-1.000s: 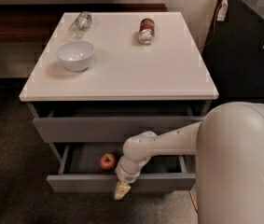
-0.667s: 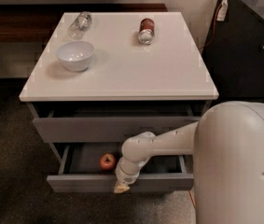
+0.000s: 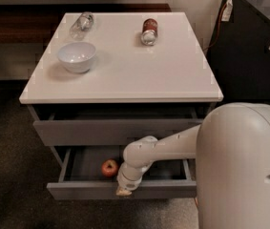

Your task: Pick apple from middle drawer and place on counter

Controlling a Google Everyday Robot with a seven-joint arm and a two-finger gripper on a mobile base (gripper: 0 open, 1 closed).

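The small red apple (image 3: 109, 168) lies in the open middle drawer (image 3: 77, 191), left of centre on its dark grey floor. My gripper (image 3: 123, 191) hangs at the end of the white arm over the drawer's front edge, just right of the apple and slightly nearer the camera, apart from it. Most of the gripper is hidden behind the wrist. The glossy white counter (image 3: 134, 70) tops the cabinet above.
On the counter stand a white bowl (image 3: 77, 56) at the left, a clear bottle (image 3: 81, 25) lying at the back left and a red-brown soda can (image 3: 148, 31) lying at the back. The top drawer (image 3: 77, 130) is slightly ajar. A dark cabinet (image 3: 254, 51) stands at the right.
My gripper has stayed at about the same height at the drawer's front edge. The drawer has opened slightly further, carrying the apple with it.
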